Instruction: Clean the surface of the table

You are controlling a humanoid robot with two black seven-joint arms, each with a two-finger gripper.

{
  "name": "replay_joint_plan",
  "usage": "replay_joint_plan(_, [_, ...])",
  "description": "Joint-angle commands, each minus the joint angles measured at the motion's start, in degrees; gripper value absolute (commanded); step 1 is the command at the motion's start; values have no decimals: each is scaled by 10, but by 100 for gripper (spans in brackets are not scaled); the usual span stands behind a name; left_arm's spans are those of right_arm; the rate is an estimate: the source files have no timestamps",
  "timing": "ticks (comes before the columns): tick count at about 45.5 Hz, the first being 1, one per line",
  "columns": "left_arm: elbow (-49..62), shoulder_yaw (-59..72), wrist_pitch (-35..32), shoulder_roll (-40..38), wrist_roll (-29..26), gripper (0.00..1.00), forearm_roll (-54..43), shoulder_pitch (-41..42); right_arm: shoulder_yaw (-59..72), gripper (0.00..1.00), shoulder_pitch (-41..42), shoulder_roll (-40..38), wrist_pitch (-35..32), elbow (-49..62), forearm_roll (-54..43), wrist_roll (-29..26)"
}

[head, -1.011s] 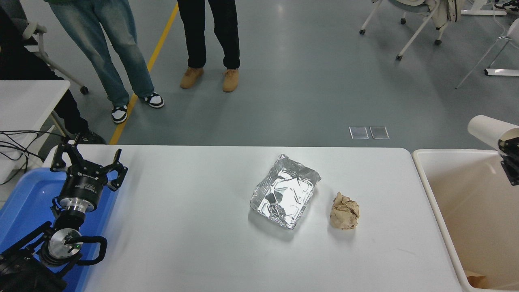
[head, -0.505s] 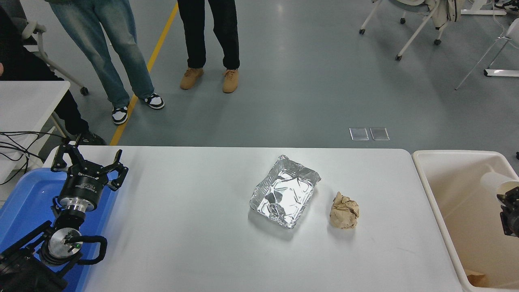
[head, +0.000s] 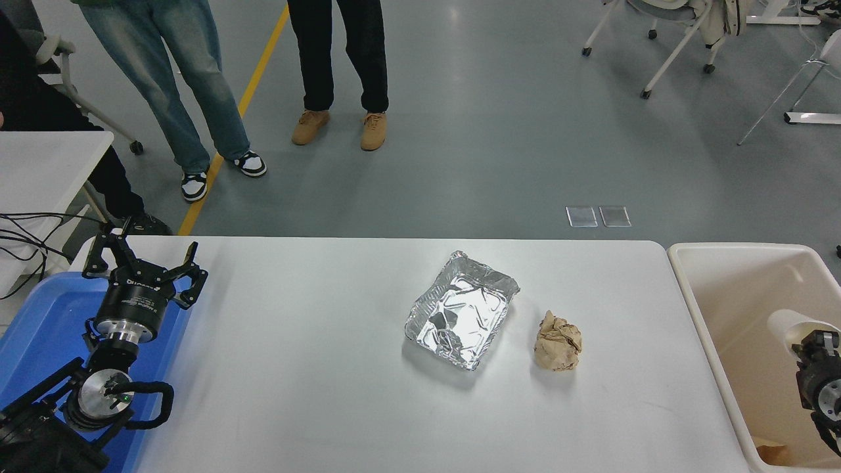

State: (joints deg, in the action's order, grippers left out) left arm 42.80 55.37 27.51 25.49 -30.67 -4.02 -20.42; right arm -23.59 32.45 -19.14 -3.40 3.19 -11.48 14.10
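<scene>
The white table surface (head: 315, 355) holds a crumpled foil tray (head: 462, 318) right of the middle and a ball of crumpled brown paper (head: 558, 341) just right of it. My right gripper (head: 807, 340) is just over the mouth of the cream bin (head: 683, 276) at the right edge. It is shut on a white paper cup (head: 784, 323) that lies on its side. My left gripper (head: 141, 263) is parked at the lower left, open and empty, over the edge of the blue bin (head: 39, 328).
A brown scrap (head: 772, 452) lies at the bottom of the cream bin. A smaller white table (head: 46, 164) with cables stands at the far left. Two people's legs (head: 197, 85) stand beyond the table's far side. Chairs (head: 683, 39) stand at the back right.
My right gripper has come down with the white cup from above the cream bin's far right corner to just over the bin's mouth. The left arm, foil tray and paper ball have not moved.
</scene>
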Motion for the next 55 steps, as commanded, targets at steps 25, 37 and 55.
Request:
replay_joint_plan(25, [0, 0, 0, 0, 0, 99, 0, 0, 31, 96, -1, 24, 86, 3, -1, -2])
replay_joint_plan(37, [0, 0, 0, 0, 0, 99, 0, 0, 44, 97, 4, 24, 116, 4, 1, -2])
replay_joint_plan(55, [0, 0, 0, 0, 0, 99, 0, 0, 40, 98, 8, 21, 109, 3, 2, -13])
